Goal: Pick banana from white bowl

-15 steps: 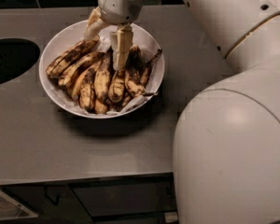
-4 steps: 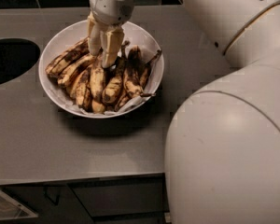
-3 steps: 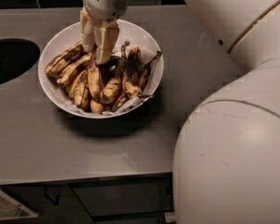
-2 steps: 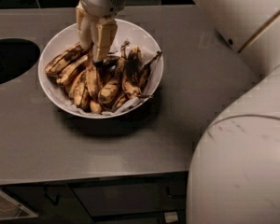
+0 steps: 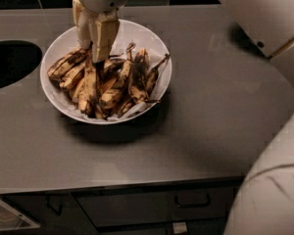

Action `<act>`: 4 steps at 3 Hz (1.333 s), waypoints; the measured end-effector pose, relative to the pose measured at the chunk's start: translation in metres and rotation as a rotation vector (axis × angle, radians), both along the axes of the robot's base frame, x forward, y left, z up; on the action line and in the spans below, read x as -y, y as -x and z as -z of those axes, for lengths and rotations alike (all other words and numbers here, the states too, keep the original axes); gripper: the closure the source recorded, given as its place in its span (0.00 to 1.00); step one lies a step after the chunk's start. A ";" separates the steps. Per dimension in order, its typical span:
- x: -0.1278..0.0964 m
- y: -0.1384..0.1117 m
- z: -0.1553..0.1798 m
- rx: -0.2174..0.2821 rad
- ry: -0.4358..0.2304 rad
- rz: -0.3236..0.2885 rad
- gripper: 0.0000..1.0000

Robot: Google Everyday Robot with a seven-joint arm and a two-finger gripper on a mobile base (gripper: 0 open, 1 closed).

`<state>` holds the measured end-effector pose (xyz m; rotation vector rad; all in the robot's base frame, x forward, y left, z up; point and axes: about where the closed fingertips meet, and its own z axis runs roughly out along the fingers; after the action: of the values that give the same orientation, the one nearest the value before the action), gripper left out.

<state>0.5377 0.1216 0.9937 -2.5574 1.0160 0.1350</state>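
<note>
Claw [image 5: 93, 53] tip-down in white bowl [image 5: 156, 42] of overripe bananas [image 5: 112, 89], grip cannot be told, grey counter [image 5: 210, 126] beneath.

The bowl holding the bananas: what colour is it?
White bowl, camera view; the gripper is above its rear left.

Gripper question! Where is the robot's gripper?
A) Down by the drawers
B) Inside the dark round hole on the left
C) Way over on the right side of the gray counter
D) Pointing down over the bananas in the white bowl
D: the gripper hangs pointing down at the back-left part of the pile of bananas, inside the rim of the white bowl.
</note>
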 end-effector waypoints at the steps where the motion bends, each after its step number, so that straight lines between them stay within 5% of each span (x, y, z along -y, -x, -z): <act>1: 0.003 0.008 -0.008 0.030 -0.036 -0.018 1.00; 4: 0.007 0.019 -0.029 0.108 -0.119 -0.059 1.00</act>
<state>0.5190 0.1142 1.0225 -2.4587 0.8666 0.0710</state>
